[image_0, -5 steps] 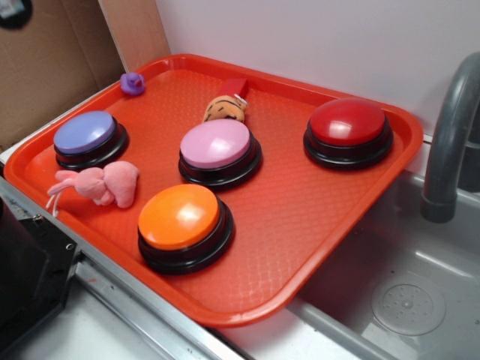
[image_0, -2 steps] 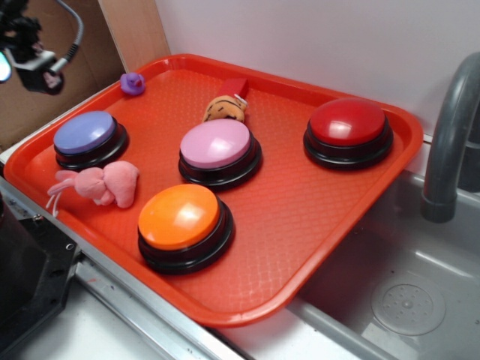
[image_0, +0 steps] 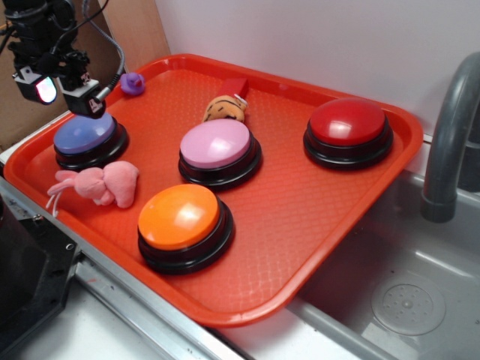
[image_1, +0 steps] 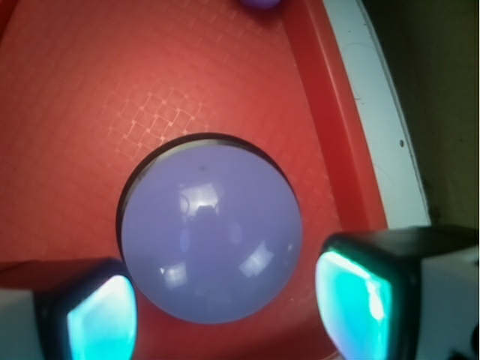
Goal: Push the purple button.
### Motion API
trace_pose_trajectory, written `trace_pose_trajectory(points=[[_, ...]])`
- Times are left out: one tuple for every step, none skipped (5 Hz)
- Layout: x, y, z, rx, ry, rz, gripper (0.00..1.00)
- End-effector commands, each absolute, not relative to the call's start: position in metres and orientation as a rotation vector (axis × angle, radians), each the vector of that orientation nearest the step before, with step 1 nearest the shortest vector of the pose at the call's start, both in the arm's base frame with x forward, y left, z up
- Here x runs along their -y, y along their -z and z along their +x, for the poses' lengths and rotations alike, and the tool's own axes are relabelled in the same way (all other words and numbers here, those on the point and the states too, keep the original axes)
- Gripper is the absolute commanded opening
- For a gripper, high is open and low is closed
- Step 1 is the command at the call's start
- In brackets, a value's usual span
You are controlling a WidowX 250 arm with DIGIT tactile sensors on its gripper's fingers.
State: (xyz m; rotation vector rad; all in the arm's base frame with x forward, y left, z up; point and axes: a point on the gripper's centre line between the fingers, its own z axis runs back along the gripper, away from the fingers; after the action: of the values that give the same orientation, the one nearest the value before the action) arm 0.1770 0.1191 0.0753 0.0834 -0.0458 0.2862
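Observation:
The purple button (image_0: 84,135) has a blue-violet dome on a black base and sits at the left end of the red tray (image_0: 300,217). My gripper (image_0: 66,96) hangs just above its far edge, open and empty. In the wrist view the purple button (image_1: 210,236) fills the middle, with my gripper (image_1: 225,315) open over its near edge and the two glowing fingertips (image_1: 101,319) standing apart on either side of it.
A pink-lilac button (image_0: 217,145), an orange button (image_0: 180,217) and a red button (image_0: 348,122) also sit on the tray. A pink plush toy (image_0: 97,184) lies beside the purple button. A tiny purple duck (image_0: 133,83) and a small plush (image_0: 223,109) lie farther back. A sink with a grey faucet (image_0: 450,142) is at the right.
My gripper has come in from the upper left and moved down to just above the purple button. Nothing on the tray has moved.

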Motion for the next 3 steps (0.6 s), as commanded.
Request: trace_pose_trajectory(points=[[-0.122, -0.072, 0.188, 0.090, -0.265, 0.143, 1.00], [-0.123, -0.053, 0.196, 0.150, -0.226, 0.127, 1.00], [-0.120, -0.035, 0.209, 0.107, -0.210, 0.127, 1.00]])
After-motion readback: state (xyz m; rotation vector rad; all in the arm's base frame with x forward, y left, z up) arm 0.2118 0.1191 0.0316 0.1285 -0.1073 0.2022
